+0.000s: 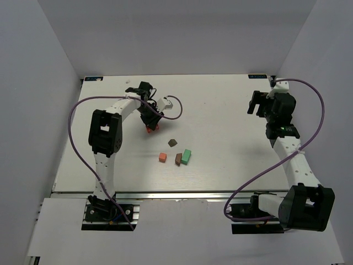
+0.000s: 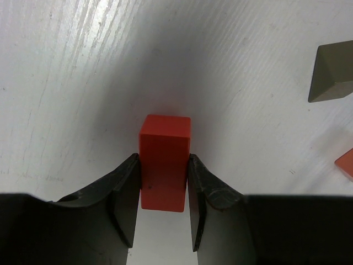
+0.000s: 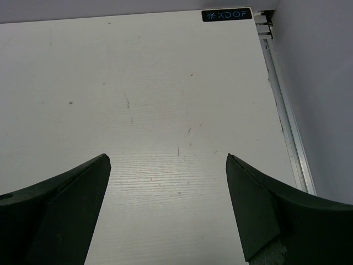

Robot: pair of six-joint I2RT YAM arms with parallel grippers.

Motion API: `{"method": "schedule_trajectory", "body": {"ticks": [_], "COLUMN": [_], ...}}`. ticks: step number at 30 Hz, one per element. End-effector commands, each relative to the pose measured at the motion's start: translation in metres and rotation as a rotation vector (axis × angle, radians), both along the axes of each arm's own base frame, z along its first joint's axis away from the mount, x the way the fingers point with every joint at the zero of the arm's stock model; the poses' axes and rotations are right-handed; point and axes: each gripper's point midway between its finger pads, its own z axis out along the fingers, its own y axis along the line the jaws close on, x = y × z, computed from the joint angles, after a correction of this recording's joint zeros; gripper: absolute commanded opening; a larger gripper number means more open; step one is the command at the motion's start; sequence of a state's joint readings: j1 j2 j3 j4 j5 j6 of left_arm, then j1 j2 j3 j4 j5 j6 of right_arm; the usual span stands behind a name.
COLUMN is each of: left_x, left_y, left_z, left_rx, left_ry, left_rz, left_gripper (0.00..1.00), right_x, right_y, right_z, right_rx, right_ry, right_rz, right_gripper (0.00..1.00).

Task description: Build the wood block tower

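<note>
My left gripper [image 1: 150, 125] is shut on the red piece [image 2: 164, 161], which also shows in the top view [image 1: 151, 128], at the table's left middle. In the top view an orange cube [image 1: 162, 158], a dark brown piece [image 1: 172, 143], a second dark brown piece [image 1: 178, 159] and the mint-green slab [image 1: 187, 157] lie loose near the centre. A brown piece [image 2: 330, 73] and an orange corner [image 2: 346, 163] show at the right of the left wrist view. No stacked tower shows. My right gripper [image 3: 168, 207] is open and empty over bare table at the far right, also seen from above [image 1: 257, 104].
The white table [image 1: 220, 121] is walled by grey panels on three sides. A metal rail [image 3: 284, 105] runs along the right edge by my right gripper. Purple cables loop from both arms.
</note>
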State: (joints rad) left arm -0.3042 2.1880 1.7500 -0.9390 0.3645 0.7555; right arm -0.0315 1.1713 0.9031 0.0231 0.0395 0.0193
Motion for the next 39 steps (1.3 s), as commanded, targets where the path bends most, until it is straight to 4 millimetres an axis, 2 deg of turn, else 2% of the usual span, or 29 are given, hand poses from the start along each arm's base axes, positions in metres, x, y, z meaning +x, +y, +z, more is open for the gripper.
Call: {"method": "schedule_trajectory", "body": {"ticks": [1, 5, 6, 7, 11, 12, 13, 14, 15, 16, 19, 22, 25, 28, 29, 30, 31, 32, 33, 35, 36, 37, 39], "left_x": [0.003, 0.002, 0.005, 0.007, 0.006, 0.006, 0.005, 0.006, 0.005, 0.003, 0.004, 0.005, 0.012, 0.027, 0.034, 0.039, 0.051, 0.054, 0.053, 0.054, 0.050, 0.044, 0.034], "left_y": [0.004, 0.005, 0.004, 0.003, 0.000, 0.000, 0.003, 0.004, 0.005, 0.006, 0.005, 0.000, -0.004, -0.008, -0.008, 0.000, -0.003, -0.001, 0.000, -0.005, -0.006, -0.011, -0.010], "left_z": [0.006, 0.005, 0.006, 0.011, 0.024, 0.026, 0.031, 0.032, 0.033, 0.035, 0.041, 0.056, 0.084, 0.128, 0.143, 0.164, 0.186, 0.200, 0.223, 0.254, 0.261, 0.283, 0.293], "left_rx": [0.028, 0.033, 0.029, 0.023, -0.001, 0.001, 0.003, 0.009, 0.013, 0.012, 0.003, -0.028, -0.065, -0.119, -0.140, -0.145, -0.213, -0.245, -0.288, -0.432, -0.476, -0.583, -0.650], "left_ry": [-0.034, -0.031, -0.039, -0.052, -0.070, -0.078, -0.090, -0.098, -0.102, -0.105, -0.117, -0.137, -0.193, -0.301, -0.347, -0.418, -0.474, -0.503, -0.541, -0.541, -0.529, -0.504, -0.466], "left_rz": [0.002, 0.013, 0.023, 0.035, 0.044, 0.049, 0.058, 0.063, 0.063, 0.066, 0.074, 0.075, 0.086, 0.160, 0.215, 0.288, 0.401, 0.462, 0.515, 0.666, 0.707, 0.788, 0.868], "left_gripper": [0.06, 0.09, 0.20, 0.26, 0.40, 0.51, 0.53, 0.67, 0.93, 0.98, 0.98, 0.98, 0.98, 0.98, 0.98, 0.98, 0.98, 0.98, 0.98, 0.98, 0.98, 0.98, 0.98], "right_x": [-0.001, -0.003, -0.004, -0.004, -0.003, -0.003, -0.004, -0.005, -0.005, -0.006, -0.008, -0.010, -0.014, -0.024, -0.029, -0.033, -0.036, -0.044, -0.047, -0.053, -0.053, -0.055, -0.055], "right_y": [-0.005, -0.005, -0.005, -0.004, 0.003, 0.004, 0.006, 0.006, 0.006, 0.013, 0.015, 0.020, 0.033, 0.054, 0.057, 0.058, 0.062, 0.063, 0.065, 0.069, 0.072, 0.078, 0.086], "right_z": [0.027, 0.032, 0.032, 0.033, 0.032, 0.030, 0.030, 0.031, 0.032, 0.032, 0.036, 0.039, 0.046, 0.063, 0.076, 0.073, 0.080, 0.086, 0.074, 0.072, 0.074, 0.074, 0.060], "right_rx": [-0.010, -0.008, -0.008, -0.007, 0.005, 0.006, 0.009, 0.010, 0.010, 0.020, 0.022, 0.030, 0.066, 0.109, 0.144, 0.158, 0.160, 0.159, 0.173, 0.226, 0.250, 0.283, 0.387], "right_ry": [-0.081, -0.087, -0.087, -0.088, -0.073, -0.066, -0.066, -0.069, -0.075, -0.078, -0.094, -0.098, -0.113, -0.154, -0.190, -0.195, -0.240, -0.276, -0.268, -0.268, -0.256, -0.232, -0.123], "right_rz": [-0.026, -0.028, -0.028, -0.025, 0.013, 0.017, 0.027, 0.029, 0.032, 0.067, 0.076, 0.106, 0.166, 0.276, 0.277, 0.276, 0.301, 0.311, 0.317, 0.321, 0.326, 0.350, 0.351], "right_gripper": [0.89, 0.89, 0.89, 0.89, 0.89, 0.89, 0.89, 0.89, 0.89, 0.89, 0.89, 0.89, 0.89, 0.89, 0.89, 0.89, 0.89, 0.89, 0.89, 0.89, 0.89, 0.89, 0.89]}}
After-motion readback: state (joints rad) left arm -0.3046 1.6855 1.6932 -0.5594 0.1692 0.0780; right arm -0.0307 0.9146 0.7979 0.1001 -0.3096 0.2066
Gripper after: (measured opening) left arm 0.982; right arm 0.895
